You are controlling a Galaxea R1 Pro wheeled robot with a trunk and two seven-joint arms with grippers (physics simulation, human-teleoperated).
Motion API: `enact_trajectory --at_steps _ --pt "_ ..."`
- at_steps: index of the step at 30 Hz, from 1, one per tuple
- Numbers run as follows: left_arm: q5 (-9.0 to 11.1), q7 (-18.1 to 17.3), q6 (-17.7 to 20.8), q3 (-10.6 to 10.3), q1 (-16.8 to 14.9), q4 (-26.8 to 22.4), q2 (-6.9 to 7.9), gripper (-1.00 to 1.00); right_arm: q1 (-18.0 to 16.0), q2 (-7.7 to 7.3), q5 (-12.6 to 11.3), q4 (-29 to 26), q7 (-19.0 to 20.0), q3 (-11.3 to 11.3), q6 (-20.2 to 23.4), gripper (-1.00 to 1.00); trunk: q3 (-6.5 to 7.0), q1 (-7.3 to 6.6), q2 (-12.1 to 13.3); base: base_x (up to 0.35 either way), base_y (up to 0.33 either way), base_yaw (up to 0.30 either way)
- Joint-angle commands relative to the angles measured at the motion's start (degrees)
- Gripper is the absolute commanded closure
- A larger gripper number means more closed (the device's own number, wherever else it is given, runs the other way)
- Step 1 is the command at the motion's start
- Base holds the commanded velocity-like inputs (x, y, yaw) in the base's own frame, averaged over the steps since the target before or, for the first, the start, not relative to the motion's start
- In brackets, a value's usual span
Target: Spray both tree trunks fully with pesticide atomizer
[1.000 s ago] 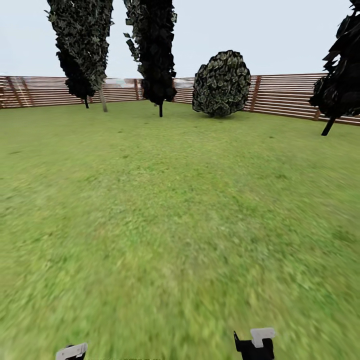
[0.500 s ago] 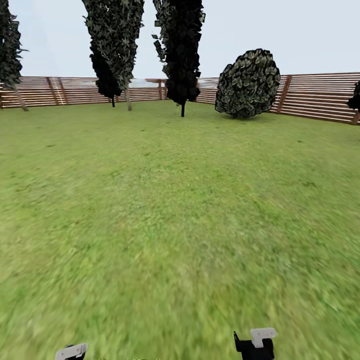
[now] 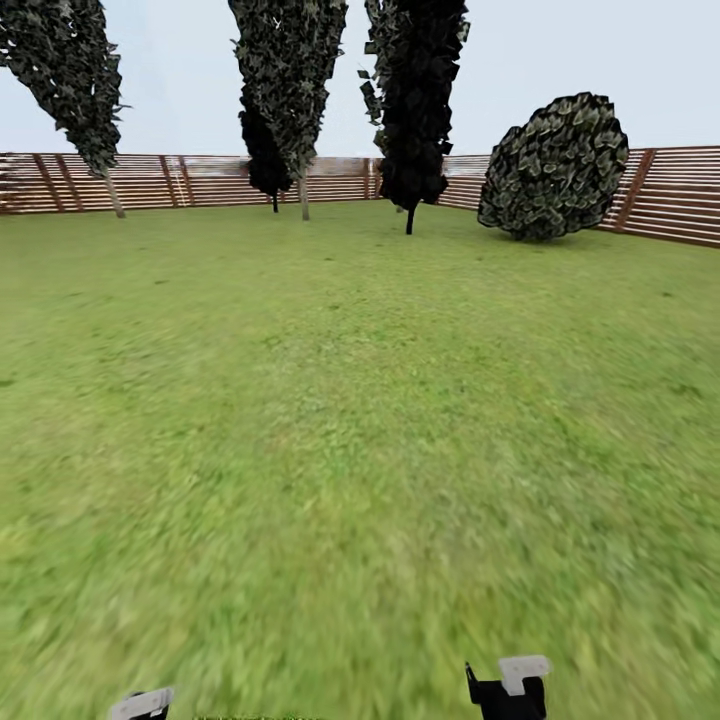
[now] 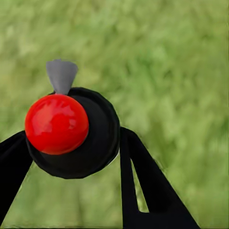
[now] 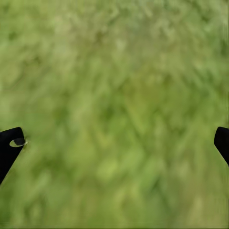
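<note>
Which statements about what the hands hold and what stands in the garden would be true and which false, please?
1. The left hand grips the black atomizer with a red cap. True.
2. The right hand holds a stone. False: it is open, with only grass between its fingers.
3. A round dark bush stands before the fence. True.
4. Snow covers the lawn. False: it is green grass.
</note>
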Motion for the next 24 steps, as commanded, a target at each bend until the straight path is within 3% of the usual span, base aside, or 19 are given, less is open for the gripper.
enact_trajectory --at_steps 1,3,6,24 --pt "0.43 0.78 -0.13 0.17 -0.05 0.09 0.02 1.0 0.0 0.06 -0.26 -0.02 -0.3 0.48 -0.09 -1.0 -0.05 -0.01 -0.02 0.0 0.0 0.279" --pt "0.55 4.06 -0.21 0.15 -0.05 0.1 -0.09 1.0 0.0 0.21 -0.26 -0.02 -0.3 0.46 -0.09 -1.0 -0.05 -0.01 -0.02 0.0 0.041 0.279" --pt "0.53 5.13 -0.24 0.14 -0.05 0.1 -0.19 1.0 0.0 0.29 -0.26 -0.02 -0.3 0.44 -0.09 -1.0 -0.05 -0.01 -0.02 0.0 0.179 0.279" --pt "0.52 5.35 -0.33 0.14 -0.05 0.1 -0.23 1.0 0.0 0.32 -0.17 -0.02 -0.3 0.46 -0.09 -1.0 -0.05 -0.01 -0.02 0.0 0.302 0.279"
